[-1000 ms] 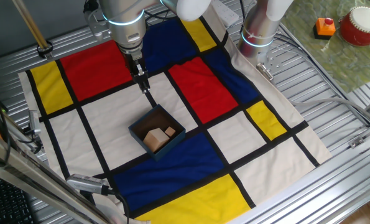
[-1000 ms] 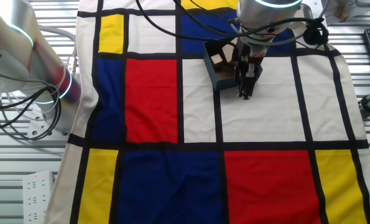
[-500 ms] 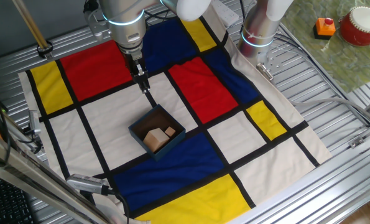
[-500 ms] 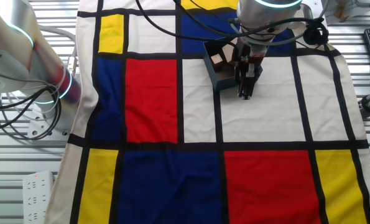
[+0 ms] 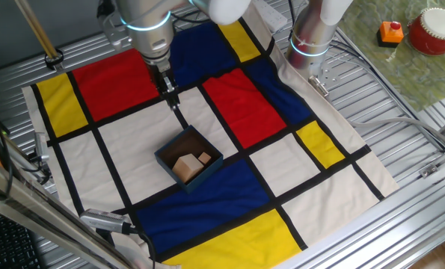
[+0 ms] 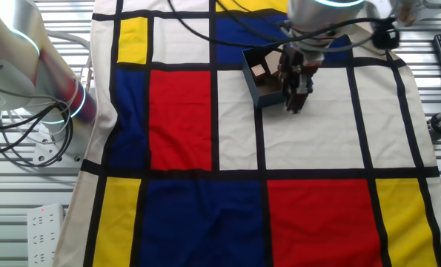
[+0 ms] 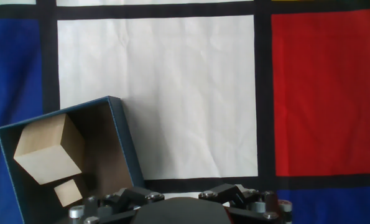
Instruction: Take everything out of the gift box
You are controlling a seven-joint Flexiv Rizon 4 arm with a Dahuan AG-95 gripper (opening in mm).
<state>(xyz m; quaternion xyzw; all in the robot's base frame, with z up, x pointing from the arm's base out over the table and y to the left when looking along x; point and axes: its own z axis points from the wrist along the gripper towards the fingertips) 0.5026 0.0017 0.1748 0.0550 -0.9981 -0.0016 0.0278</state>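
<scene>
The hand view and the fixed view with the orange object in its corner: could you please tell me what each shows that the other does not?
Only the hand view looks straight down into the gift box and shows that its two wooden blocks differ in size; the jaws are at the bottom edge. Only the fixed view shows the gripper hanging above the black line beyond the box, the arm's base, and the orange object off the cloth. Both show the box on a white square with both blocks inside.
</scene>
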